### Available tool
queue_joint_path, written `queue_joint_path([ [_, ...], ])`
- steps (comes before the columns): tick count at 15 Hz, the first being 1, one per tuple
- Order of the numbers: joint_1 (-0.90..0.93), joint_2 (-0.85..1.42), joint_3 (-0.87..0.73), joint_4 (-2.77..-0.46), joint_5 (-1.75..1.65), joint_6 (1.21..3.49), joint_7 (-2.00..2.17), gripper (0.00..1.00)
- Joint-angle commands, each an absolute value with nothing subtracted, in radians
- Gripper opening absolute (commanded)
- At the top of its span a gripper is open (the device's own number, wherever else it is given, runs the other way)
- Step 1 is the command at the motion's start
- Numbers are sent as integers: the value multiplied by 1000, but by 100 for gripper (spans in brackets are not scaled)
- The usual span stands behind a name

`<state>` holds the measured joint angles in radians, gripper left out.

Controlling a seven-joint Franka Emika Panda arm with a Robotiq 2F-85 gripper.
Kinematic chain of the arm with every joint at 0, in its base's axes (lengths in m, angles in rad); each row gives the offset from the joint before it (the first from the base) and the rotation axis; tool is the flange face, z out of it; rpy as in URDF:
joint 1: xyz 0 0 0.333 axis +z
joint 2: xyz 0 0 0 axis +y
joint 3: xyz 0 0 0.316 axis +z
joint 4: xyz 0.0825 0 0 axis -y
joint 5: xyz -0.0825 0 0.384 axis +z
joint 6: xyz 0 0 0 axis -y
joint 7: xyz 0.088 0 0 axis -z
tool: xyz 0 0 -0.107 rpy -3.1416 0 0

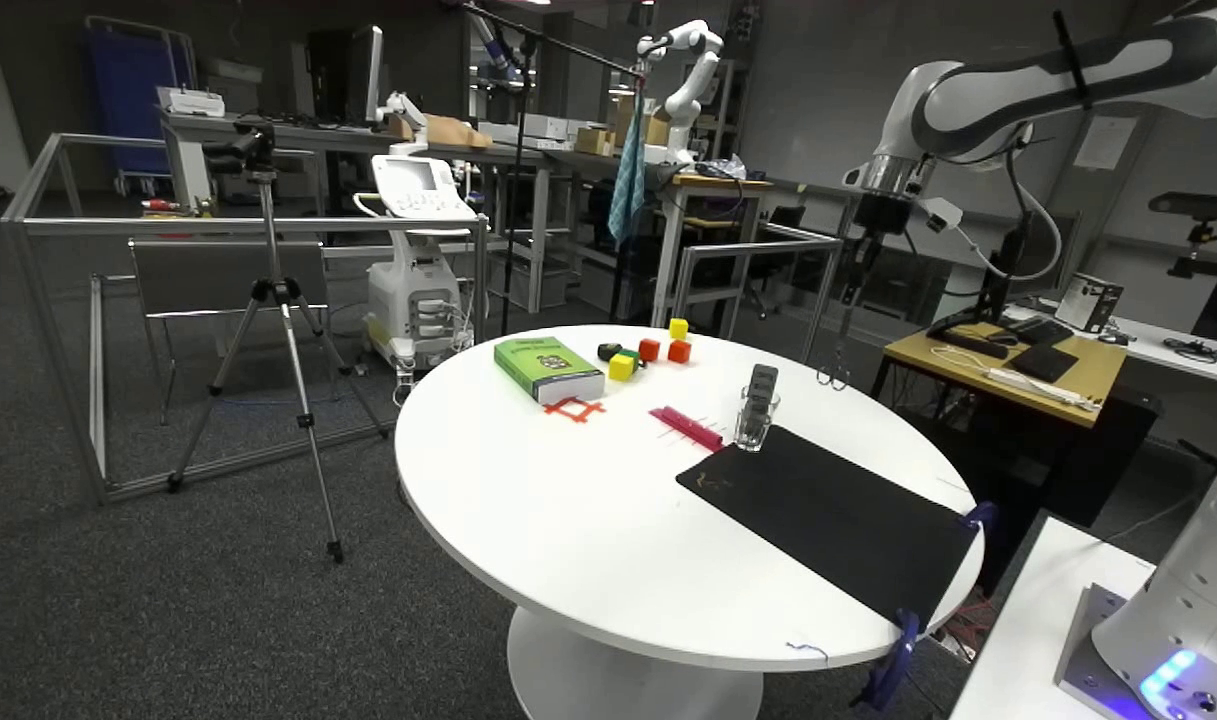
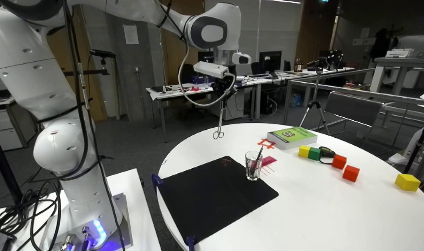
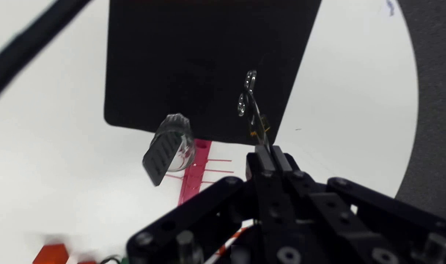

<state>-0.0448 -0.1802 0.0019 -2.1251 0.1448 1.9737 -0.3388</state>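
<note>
Evidently, the gripper (image 3: 269,149) is clamped on metal ring-handled scissors (image 2: 220,120); the blade end is pinched between the pads (image 3: 264,158), which nearly meet, consistent with so thin a section. Held thus, the scissors hang with the finger rings lowermost, in the air over the round white table (image 1: 488,500) and apart from its surface. Whether the pattern is cutting scissors or a surgical clamp cannot be established from these views.

Two dark blue clamps (image 2: 157,180) grip the table rim at corners of the black mat (image 2: 215,198), presumably to stop it sliding. At the mat's opposite edge stands an upright drinking glass (image 2: 252,167). It serves as a holder: a dark grey slotted tool (image 3: 162,158) leans inside, its broad end left projecting above the rim.

Just beside the glass, a magenta strip (image 1: 690,428) lies flat, thin rods (image 3: 219,171) showing at its sides. Further off, a thick green book (image 1: 548,368) rests with its printed cover up, a red lattice (image 1: 573,408) just beside it. Coloured cubes (image 2: 339,161) sit loose beyond; no reason for their spacing is apparent.
</note>
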Motion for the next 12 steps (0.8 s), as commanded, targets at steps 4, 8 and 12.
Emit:
queue_joint_path([
  [4,-21,-179,-26,-2125,180,1925,-336,3],
  [8,-21,-174,-25,-2125,181,1926,-337,3],
  [12,-24,-118,-39,-2088,215,1816,-363,1],
])
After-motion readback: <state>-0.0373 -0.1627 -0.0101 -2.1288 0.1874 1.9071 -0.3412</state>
